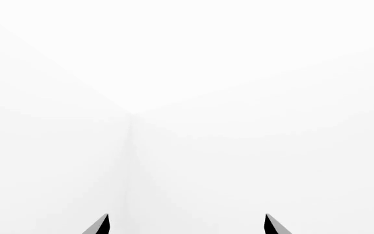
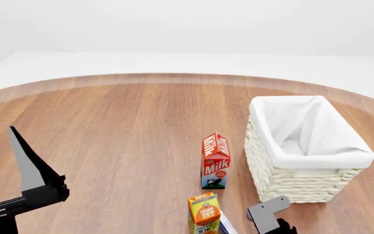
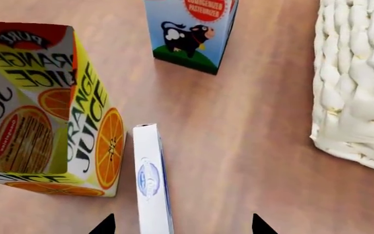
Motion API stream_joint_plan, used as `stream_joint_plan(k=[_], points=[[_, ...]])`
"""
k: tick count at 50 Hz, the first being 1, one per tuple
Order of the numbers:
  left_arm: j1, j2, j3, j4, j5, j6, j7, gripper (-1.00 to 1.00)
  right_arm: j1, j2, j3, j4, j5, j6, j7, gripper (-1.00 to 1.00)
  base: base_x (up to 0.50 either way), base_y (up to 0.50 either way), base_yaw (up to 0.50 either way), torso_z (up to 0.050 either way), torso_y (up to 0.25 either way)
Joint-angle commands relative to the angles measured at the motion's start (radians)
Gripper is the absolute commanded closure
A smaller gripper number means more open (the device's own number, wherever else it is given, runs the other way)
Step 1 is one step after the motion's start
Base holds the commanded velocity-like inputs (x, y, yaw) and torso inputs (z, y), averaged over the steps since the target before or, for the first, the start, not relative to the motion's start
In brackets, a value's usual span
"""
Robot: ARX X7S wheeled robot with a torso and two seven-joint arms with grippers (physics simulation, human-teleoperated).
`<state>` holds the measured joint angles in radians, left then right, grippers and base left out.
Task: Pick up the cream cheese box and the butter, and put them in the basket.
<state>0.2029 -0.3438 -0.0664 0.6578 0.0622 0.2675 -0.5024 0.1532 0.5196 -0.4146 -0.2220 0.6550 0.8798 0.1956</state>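
The squarish white wicker basket [image 2: 304, 161] is sitting with only its cloth liner inside — the small white-and-blue cream cheese box [image 3: 151, 180] is lying at twelve o'clock of the open right gripper [image 3: 181, 225], between its fingertips.

A round table of reddish-brown wood grain [image 2: 122, 126] holds a white woven wicker basket with a white cloth liner [image 2: 291, 183], a red milk carton with white lettering and a black-and-white cow on green grass [image 2: 215, 161], a yellow-and-orange juice carton printed with orange slices [image 3: 50, 107], and a small flat white box with a blue oval emblem [image 3: 151, 180].
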Motion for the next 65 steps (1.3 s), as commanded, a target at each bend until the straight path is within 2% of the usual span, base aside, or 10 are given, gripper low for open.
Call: stream_joint_plan(k=[1, 65], points=[[0.001, 0.019, -0.024, -0.005, 0.007, 0.005, 0.017, -1.0, 0.02, -0.027, 0.001, 0.037, -0.033, -0.016, -0.038, -1.0, 0.0, 0.0, 0.0, 0.0, 0.0], [0.003, 0.003, -0.013, -0.017, 0.004, 0.009, -0.004, -1.0, 0.041, -0.068, -0.101, 0.154, -0.097, -0.084, -0.075, -1.0, 0.0, 0.0, 0.0, 0.0, 0.0]])
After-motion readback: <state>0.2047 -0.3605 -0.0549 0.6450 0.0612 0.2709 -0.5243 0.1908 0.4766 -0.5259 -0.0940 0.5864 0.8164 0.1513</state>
